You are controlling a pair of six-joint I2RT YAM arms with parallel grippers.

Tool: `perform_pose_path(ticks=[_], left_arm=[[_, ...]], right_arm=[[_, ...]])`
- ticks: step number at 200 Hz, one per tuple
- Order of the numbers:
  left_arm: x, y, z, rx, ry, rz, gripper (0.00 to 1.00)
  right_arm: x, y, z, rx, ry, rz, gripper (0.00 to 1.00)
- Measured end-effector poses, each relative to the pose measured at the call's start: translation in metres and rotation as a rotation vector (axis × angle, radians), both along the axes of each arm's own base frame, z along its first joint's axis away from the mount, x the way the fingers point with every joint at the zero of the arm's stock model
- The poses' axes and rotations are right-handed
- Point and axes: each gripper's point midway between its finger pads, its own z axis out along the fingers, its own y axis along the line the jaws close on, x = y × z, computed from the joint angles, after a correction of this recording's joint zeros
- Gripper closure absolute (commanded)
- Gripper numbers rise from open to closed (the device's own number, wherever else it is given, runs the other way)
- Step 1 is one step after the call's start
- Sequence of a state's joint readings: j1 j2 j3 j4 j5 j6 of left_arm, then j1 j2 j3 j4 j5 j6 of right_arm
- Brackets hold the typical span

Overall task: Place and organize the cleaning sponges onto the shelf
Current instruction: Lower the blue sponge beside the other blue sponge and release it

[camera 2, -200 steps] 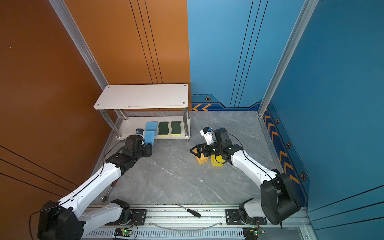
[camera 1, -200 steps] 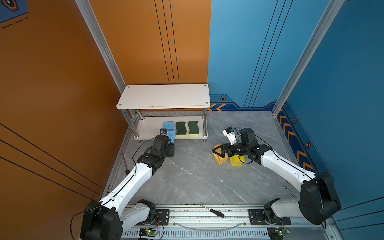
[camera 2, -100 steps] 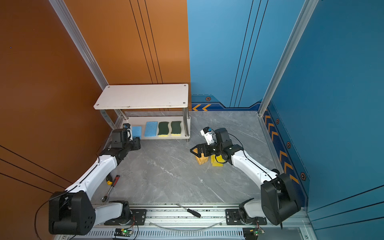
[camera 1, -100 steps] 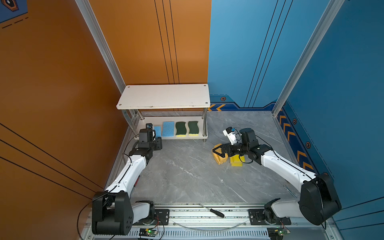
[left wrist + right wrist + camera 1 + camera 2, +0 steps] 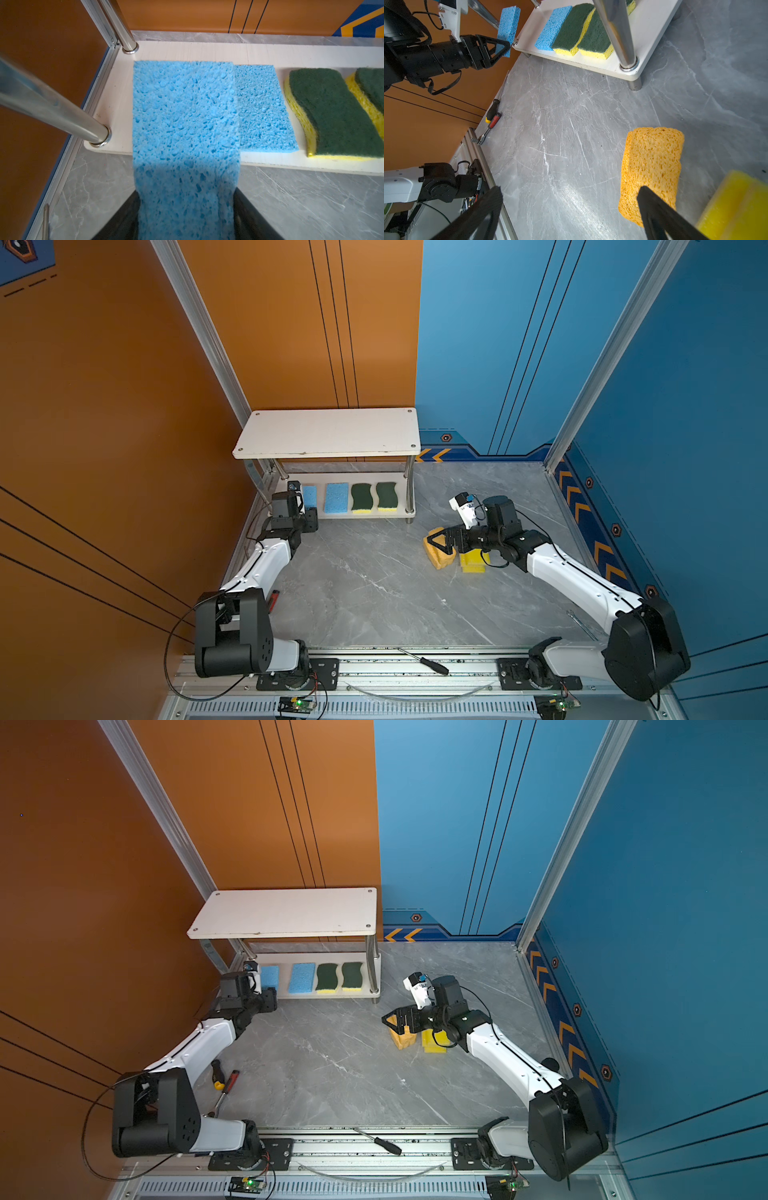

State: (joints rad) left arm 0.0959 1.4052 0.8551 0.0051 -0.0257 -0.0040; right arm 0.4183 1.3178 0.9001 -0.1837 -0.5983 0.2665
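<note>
In a top view the left gripper [image 5: 268,991] holds a light blue sponge [image 5: 269,975] over the left end of the shelf [image 5: 286,913]'s lower board, near a second blue sponge [image 5: 302,977] and two green-topped sponges [image 5: 327,977], while the right gripper [image 5: 397,1022] hangs over an orange sponge [image 5: 402,1041] just beside yellow sponges [image 5: 434,1045].

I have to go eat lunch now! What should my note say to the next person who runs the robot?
Left tool: shut on a thin light blue rectangular sponge, held over the left end of the white two-tier shelf's lower board, not released.
Right tool: open, at the thick porous orange sponges on the grey marbled tabletop; contact unclear.
Done: a second light blue sponge and two wavy dark-green-on-yellow sponges lie in a row on the lower board.
Left: set down the held sponge, then shelve the orange sponges and the bright yellow rectangular sponges beside them.
</note>
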Motion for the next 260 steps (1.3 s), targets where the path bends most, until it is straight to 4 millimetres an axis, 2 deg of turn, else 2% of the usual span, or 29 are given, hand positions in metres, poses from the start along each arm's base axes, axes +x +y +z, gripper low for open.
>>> perform_pose_path(ticks=[44,151,209,237,260], left_arm=[[0.016,0.001,0.002,-0.029,-0.060,-0.023,0.35],[0.034,0.000,-0.030,-0.068,-0.034,-0.057,0.35],[0.051,0.004,-0.033,-0.076,-0.042,-0.062,0.35],[0.055,0.003,-0.040,-0.085,-0.028,-0.069,0.35],[0.057,0.003,-0.039,-0.086,-0.033,-0.071,0.34]], right_arm=[[-0.002,-0.001,0.008,0.008,-0.020,0.000,0.00],[-0.004,-0.003,0.009,0.003,-0.020,-0.007,0.00],[-0.003,-0.005,0.009,-0.006,-0.023,-0.018,0.00],[-0.003,-0.006,0.009,-0.009,-0.021,-0.021,0.00],[-0.005,-0.007,0.008,-0.012,-0.014,-0.021,0.00]])
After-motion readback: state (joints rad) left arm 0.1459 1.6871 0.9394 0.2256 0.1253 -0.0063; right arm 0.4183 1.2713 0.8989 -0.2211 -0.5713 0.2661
